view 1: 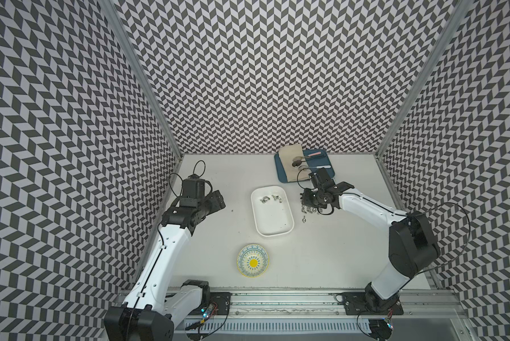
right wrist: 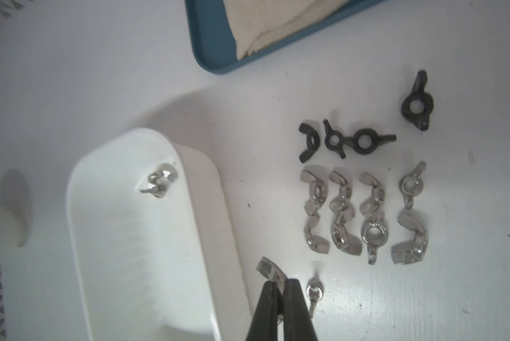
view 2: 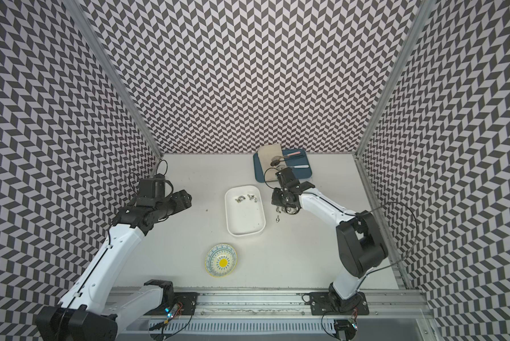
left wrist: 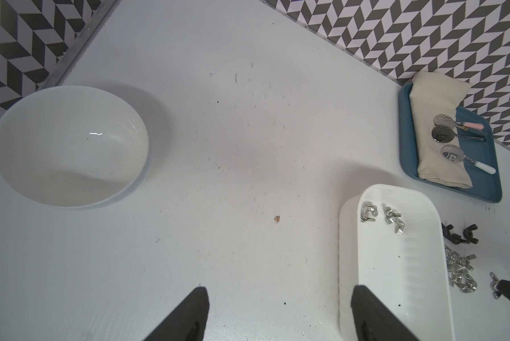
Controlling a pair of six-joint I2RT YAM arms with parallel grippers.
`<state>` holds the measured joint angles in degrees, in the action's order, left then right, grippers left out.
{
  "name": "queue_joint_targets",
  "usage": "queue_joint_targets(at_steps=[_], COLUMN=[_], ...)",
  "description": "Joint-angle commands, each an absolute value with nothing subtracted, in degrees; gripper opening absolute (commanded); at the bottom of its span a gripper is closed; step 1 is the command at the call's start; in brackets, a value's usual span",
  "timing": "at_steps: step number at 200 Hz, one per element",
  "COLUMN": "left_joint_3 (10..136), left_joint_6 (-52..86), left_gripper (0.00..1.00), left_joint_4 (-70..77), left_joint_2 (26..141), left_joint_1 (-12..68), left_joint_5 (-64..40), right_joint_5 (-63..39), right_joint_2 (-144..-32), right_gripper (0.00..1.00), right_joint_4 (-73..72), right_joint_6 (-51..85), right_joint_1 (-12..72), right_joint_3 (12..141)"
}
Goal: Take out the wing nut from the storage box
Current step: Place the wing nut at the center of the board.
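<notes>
R hand (right wrist: 281, 283) pinches wing nut (right wrist: 268, 271) by one wing tip, outside box (right wrist: 206, 206), just beside its right wall. Thin grip: nut cd twist out & bounce into laid-out nuts (right wrist: 363, 212) on tabletop (right wrist: 440, 295).

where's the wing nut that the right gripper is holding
In the right wrist view, the wing nut is pinched in the shut right gripper, over the table just outside the storage box, next to the rows of silver nuts.

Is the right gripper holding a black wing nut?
No, the right gripper is shut on a silver wing nut; the black wing nuts lie on the table.
</notes>
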<state>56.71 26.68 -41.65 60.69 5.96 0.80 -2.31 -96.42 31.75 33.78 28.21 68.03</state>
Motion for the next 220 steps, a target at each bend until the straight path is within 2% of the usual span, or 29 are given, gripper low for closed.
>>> queue_joint_targets(at_steps=[1,159,220], left_joint_3=[57.4,56.87,56.64], left_joint_6=[26.45,26.74,26.72], left_gripper=[0.8,0.8,0.8], left_joint_4=[-41.05,-40.98,-40.87], left_joint_2=[60.64,60.55,60.6], left_joint_1=[5.66,5.7,5.71], left_joint_5=[0.57,0.53,0.71], right_joint_5=[-0.7,1.18,0.85], right_joint_2=[-94.7,-100.17,-101.07], right_gripper=[0.01,0.03,0.17], right_joint_4=[30.77,27.72,28.07], right_joint_6=[32.28,30.41,30.34], right_joint_1=[28.15,27.42,27.42], right_joint_3=[64.77,59.33,60.23])
